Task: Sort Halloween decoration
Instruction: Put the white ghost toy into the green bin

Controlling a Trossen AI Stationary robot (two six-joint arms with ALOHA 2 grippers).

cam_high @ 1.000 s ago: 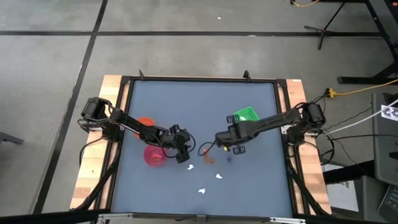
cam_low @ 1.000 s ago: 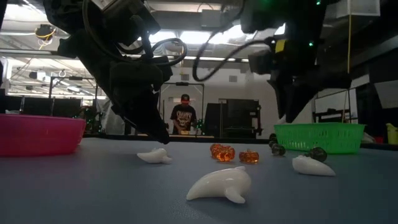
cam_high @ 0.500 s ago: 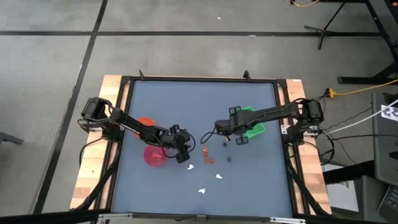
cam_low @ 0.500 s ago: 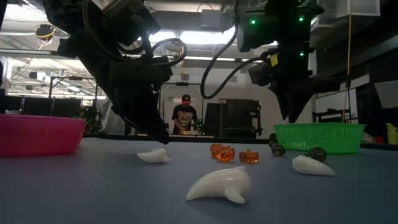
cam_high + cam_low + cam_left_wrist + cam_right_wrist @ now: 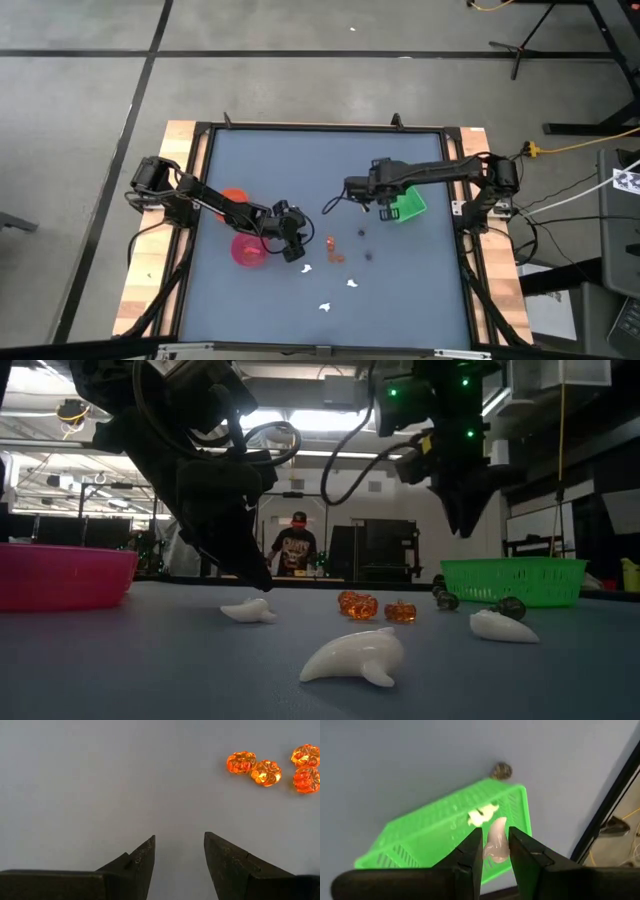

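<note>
My right gripper (image 5: pixel 495 836) hangs over the green tray (image 5: pixel 435 835), shut on a small white piece (image 5: pixel 496 846); in the high view it is at the tray's left side (image 5: pixel 385 203). Another white piece (image 5: pixel 482 813) lies in the tray, and a dark round one (image 5: pixel 501 770) on the table beside it. My left gripper (image 5: pixel 179 840) stands open just above the table, near the orange pieces (image 5: pixel 254 767). Loose white pieces (image 5: pixel 355 657), orange pieces (image 5: pixel 378 607) and dark pieces (image 5: pixel 512 605) lie on the mat. My right gripper pinches the white piece between its two fingers (image 5: pixel 470 851). One end of the piece (image 5: pixel 499 826) sticks out past the fingertips. The fingers point steeply down from above. The piece is lifted clear and hangs over the green tray.
A pink bowl (image 5: pixel 250 250) and an orange bowl (image 5: pixel 233 197) stand on the table's left side, next to my left arm. The table has a raised dark frame (image 5: pixel 320 127). A person (image 5: pixel 297 545) stands in the room beyond the table's far edge.
My right gripper has risen and gone toward the table's far edge and the green tray, still shut on the white piece, and now hangs over the tray.
</note>
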